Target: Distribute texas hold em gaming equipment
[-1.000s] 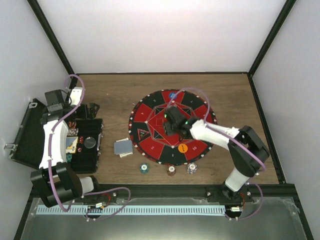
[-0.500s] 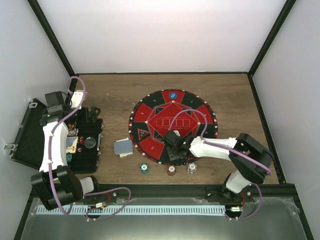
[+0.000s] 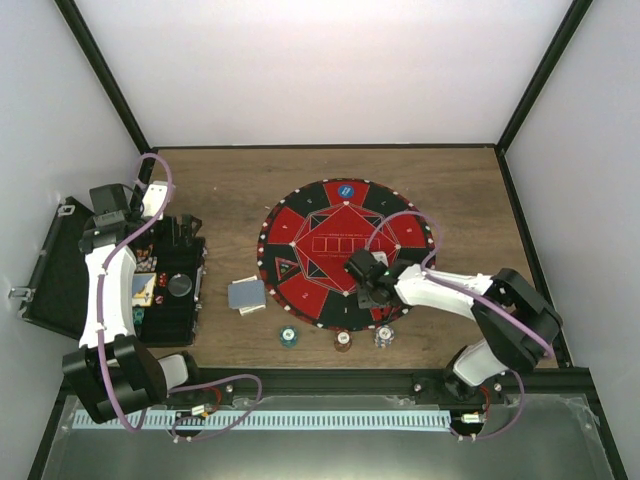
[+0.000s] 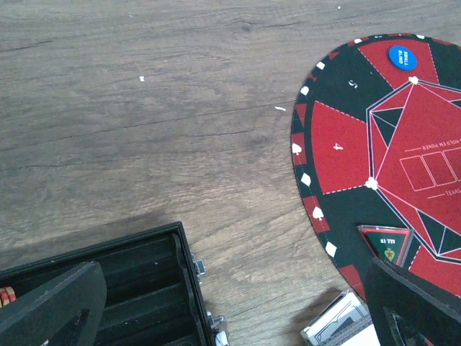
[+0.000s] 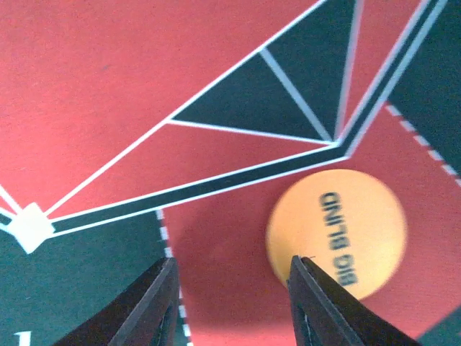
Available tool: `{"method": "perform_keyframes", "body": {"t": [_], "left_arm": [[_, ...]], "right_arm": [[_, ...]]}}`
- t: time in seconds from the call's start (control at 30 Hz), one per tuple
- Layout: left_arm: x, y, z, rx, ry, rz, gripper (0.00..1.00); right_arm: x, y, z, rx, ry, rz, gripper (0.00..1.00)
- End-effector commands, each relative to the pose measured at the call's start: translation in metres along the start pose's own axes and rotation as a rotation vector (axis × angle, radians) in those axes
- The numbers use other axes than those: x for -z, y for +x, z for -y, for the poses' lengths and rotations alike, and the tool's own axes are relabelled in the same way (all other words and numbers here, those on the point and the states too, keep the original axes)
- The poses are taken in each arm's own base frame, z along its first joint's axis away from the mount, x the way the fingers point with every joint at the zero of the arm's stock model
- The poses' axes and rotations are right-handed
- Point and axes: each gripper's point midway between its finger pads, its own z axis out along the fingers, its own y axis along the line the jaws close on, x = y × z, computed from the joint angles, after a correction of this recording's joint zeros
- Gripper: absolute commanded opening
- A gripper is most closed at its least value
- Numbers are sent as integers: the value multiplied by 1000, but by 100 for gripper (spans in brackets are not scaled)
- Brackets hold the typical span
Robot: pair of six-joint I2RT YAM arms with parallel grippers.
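Nearest, by the front edge of the table (image 3: 220, 190): three stacks of chips (image 3: 343, 340) in a row on bare wood, just off the near rim of the mat (image 3: 300, 215), each apart from the next. A little further, left of the mat and between it and the case (image 3: 55, 275): a small stack of cards (image 3: 246, 294), grey-blue back up, squared off poorly, with a white edge showing below. Over the near right part of the mat, low above it: the right gripper (image 5: 230, 263), fingers parted with only red felt in the gap, clamped on nothing. Just beside its right finger, flat on a red segment and outside the gap: the orange button (image 5: 335, 234), lettered BIG BLIND. Whether finger and button touch, cannot tell. Off to the left, above the far end of the open case: the left gripper (image 4: 232, 268), spread wide and empty, looking down on wood, a case corner and the mat's left rim. In the case, a few red and white chips, hard to make out. Farthest, on a red segment at the mat's far rim: the blue button (image 3: 345, 189), alone and well apart from both arms.
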Motion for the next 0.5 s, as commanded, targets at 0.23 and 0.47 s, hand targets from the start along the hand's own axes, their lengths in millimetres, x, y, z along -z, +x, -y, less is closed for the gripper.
{"method": "perform_keyframes", "body": {"t": [0.23, 0.47], "left_arm": [[5, -3, 2, -14, 10, -8, 100], [4, 10, -12, -7, -65, -68, 100]], "right_arm": [[44, -38, -36, 98, -33, 114, 55], [104, -34, -146, 271, -275, 168, 74]]}}
